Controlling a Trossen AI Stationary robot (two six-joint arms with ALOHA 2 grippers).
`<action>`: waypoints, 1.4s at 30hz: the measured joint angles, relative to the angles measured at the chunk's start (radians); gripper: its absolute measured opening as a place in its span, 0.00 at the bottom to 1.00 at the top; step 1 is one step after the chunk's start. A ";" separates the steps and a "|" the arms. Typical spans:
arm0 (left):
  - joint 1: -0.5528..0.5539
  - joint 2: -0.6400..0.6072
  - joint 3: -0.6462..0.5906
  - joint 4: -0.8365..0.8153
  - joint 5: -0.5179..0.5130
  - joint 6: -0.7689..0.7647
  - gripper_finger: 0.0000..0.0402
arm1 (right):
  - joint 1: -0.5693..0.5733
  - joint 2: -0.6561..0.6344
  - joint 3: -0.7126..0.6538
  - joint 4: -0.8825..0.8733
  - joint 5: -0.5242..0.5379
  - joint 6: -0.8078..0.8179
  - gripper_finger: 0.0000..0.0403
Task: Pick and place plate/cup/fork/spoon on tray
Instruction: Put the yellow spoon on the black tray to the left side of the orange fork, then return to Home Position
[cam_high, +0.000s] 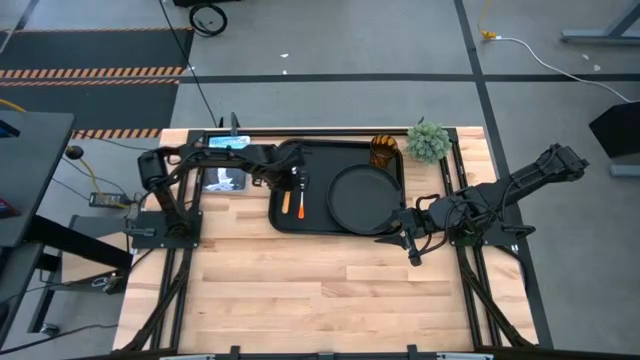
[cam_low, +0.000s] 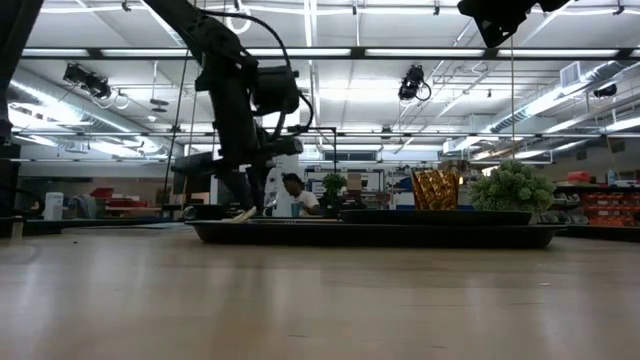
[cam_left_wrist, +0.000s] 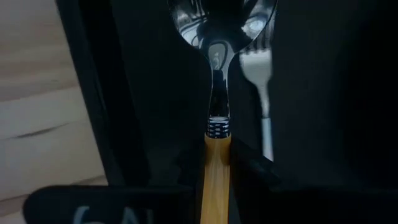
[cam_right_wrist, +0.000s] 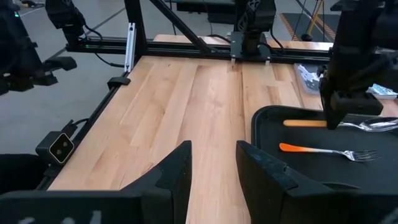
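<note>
The black tray (cam_high: 320, 160) lies at the table's far middle. On it are the round plate (cam_high: 362, 197) at its right, the amber cup (cam_high: 385, 150) in its far right corner, and the fork (cam_right_wrist: 323, 149) at its left, flat, tines toward the far edge. My left gripper (cam_high: 293, 182) is over the tray's left part, shut on the spoon (cam_left_wrist: 217, 37), which lies beside the fork. My right gripper (cam_right_wrist: 213, 165) is open and empty above the wood by the tray's near right corner (cam_high: 410, 245). My left gripper pinches the spoon's orange handle (cam_left_wrist: 216, 149) between its two fingers (cam_left_wrist: 249, 165), close to the metal neck. The fingers come from above, pointing down, one on each side of the handle. The spoon lies level, bowl toward the far edge, low over the tray floor; whether it rests there I cannot tell.
A small green potted plant (cam_high: 428, 141) stands past the tray's far right corner. A pale item (cam_high: 225, 180) lies at the table's far left by the left arm's base. Bare wood (cam_high: 330, 290) fills the near half. A person (cam_low: 295, 195) shows in the room behind.
</note>
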 joint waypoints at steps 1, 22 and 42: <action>0.000 0.009 0.000 0.000 0.000 0.001 0.16 | 0.000 0.000 0.000 0.000 0.000 0.000 0.33; -0.002 0.076 0.000 0.012 0.012 0.012 0.34 | 0.000 0.000 0.000 0.001 0.000 0.007 0.33; -0.073 0.071 0.274 -0.394 0.119 0.393 0.35 | 0.000 -0.043 -0.099 0.074 -0.010 0.034 0.33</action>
